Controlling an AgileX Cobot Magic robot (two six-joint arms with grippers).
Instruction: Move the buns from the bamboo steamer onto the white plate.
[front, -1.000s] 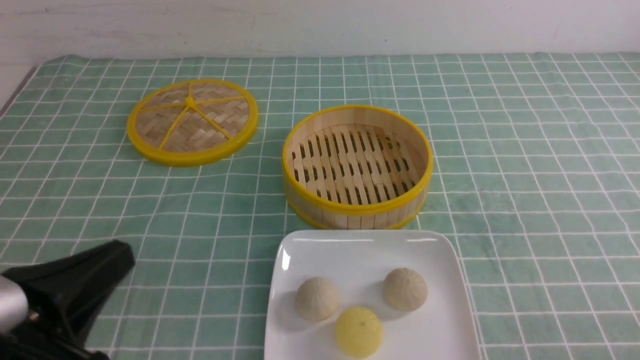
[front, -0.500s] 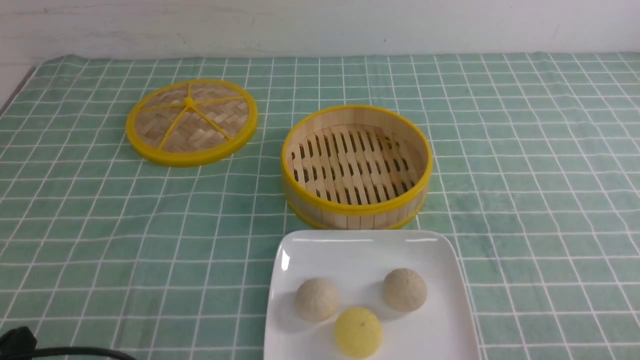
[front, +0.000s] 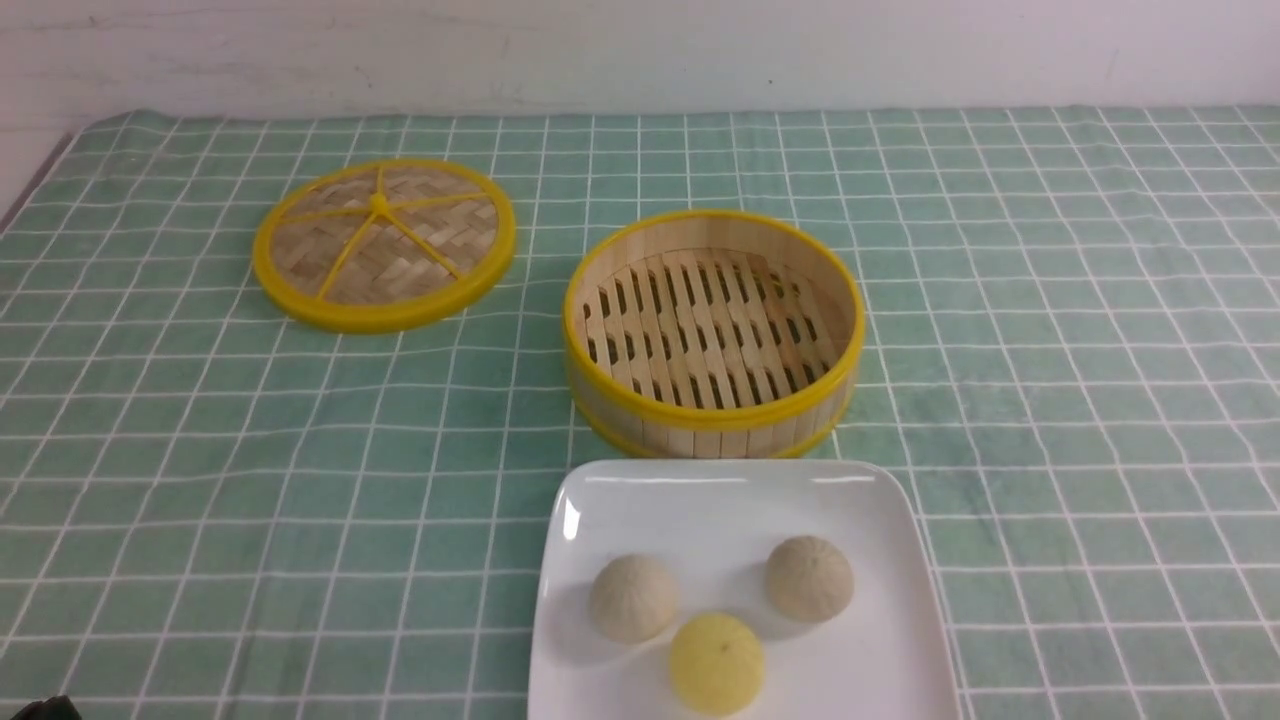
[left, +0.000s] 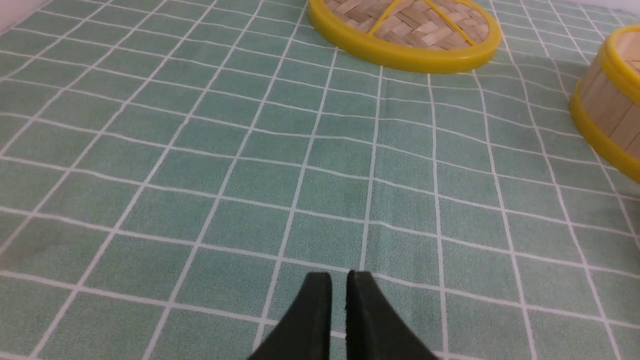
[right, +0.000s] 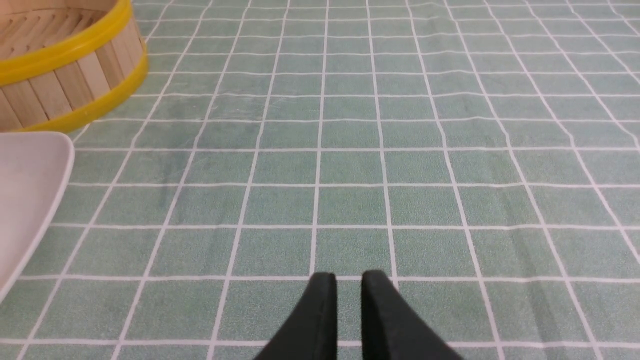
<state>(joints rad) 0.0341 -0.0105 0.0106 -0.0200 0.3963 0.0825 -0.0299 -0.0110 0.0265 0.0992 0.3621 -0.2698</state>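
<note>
Three buns lie on the white plate (front: 720, 500) at the front: one beige pleated bun (front: 634, 598), a second pleated bun (front: 810, 578) and the smooth yellow bun (front: 717, 664). Just behind the plate stands the bamboo steamer (front: 712, 400), with nothing on its slatted floor. My left gripper (left: 339, 276) is slightly open and holds nothing, low over bare cloth; the steamer's wall (left: 607, 107) shows at that view's edge. My right gripper (right: 348, 276) is slightly open and holds nothing too, over bare cloth, with the steamer (right: 65, 85) and a plate corner (right: 30, 180) off to one side.
The flat woven lid (front: 385, 243) with its yellow rim lies at the back left, also visible as the lid (left: 405, 30) in the left wrist view. A green checked cloth (front: 1050, 350) covers the table; a white wall runs behind it.
My left arm has drawn back out of the front view's lower left corner, leaving only a dark sliver there. The buns, plate, steamer and lid have not moved.
</note>
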